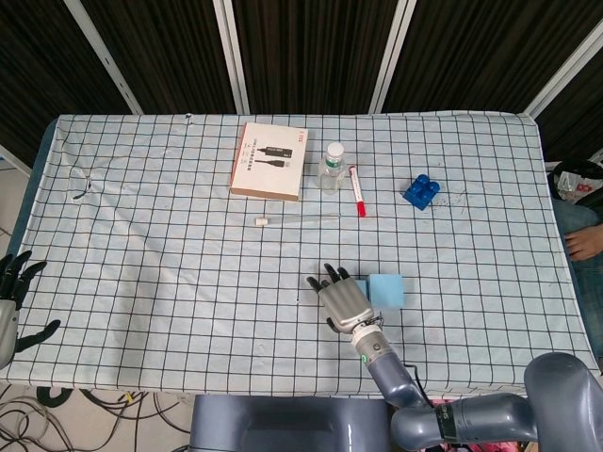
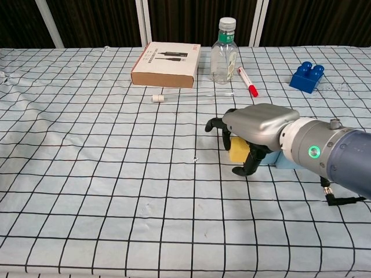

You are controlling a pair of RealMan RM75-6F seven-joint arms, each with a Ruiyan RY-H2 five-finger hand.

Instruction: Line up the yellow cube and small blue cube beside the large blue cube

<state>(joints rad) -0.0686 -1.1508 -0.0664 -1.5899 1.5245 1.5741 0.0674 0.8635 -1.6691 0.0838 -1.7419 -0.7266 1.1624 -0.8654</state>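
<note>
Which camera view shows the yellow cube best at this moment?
The chest view shows it best: the yellow cube is visible under the curled fingers of the right hand, close to the large blue cube. In the head view, the right hand covers it completely, so no yellow shows there.

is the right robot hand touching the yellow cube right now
Touching. The chest view shows the right robot hand curled over the yellow cube, with fingers pressed against its sides.
</note>
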